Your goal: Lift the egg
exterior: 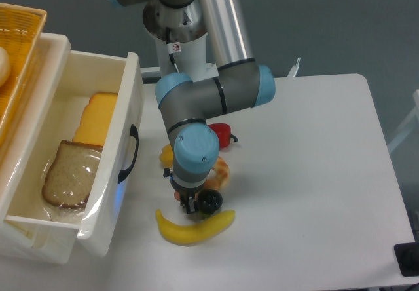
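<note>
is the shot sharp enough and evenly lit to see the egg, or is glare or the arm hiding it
Fixed camera view: focus is sharp and the light soft and even, with only faint shadows under the banana and no strong glare on the table. The arm's wrist covers the spot above the gripper, so only an edge of the egg is visible; the round black fruit and donut show only in part.

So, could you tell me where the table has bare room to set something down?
The table's right half, from the red pepper across to its far edge, is bare, as is the front strip right of the banana. It is crowded under the gripper: donut, black fruit and banana cluster beside the white bin.
</note>
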{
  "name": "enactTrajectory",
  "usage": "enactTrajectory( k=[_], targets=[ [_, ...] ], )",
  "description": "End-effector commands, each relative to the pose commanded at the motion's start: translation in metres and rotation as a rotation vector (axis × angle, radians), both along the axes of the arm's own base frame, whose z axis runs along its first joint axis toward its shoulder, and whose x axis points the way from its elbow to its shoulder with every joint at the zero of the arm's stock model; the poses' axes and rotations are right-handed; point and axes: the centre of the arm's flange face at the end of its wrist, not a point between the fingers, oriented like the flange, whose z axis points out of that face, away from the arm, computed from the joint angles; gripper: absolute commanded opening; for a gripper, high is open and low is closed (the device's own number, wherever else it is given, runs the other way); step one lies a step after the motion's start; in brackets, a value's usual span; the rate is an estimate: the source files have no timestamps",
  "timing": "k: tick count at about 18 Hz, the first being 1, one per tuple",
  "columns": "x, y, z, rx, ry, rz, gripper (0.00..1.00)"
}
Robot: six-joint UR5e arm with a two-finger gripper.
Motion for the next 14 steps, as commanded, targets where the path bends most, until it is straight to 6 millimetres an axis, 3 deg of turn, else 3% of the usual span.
enactTrajectory(
  k=[6, 14],
  targets=[
    [-0.011, -0.014, 0.054, 0.048, 0.036, 0.041, 0.21],
    [-0.021, -0.028, 0.084, 0.084, 0.066, 0.070, 0.21]
  ],
)
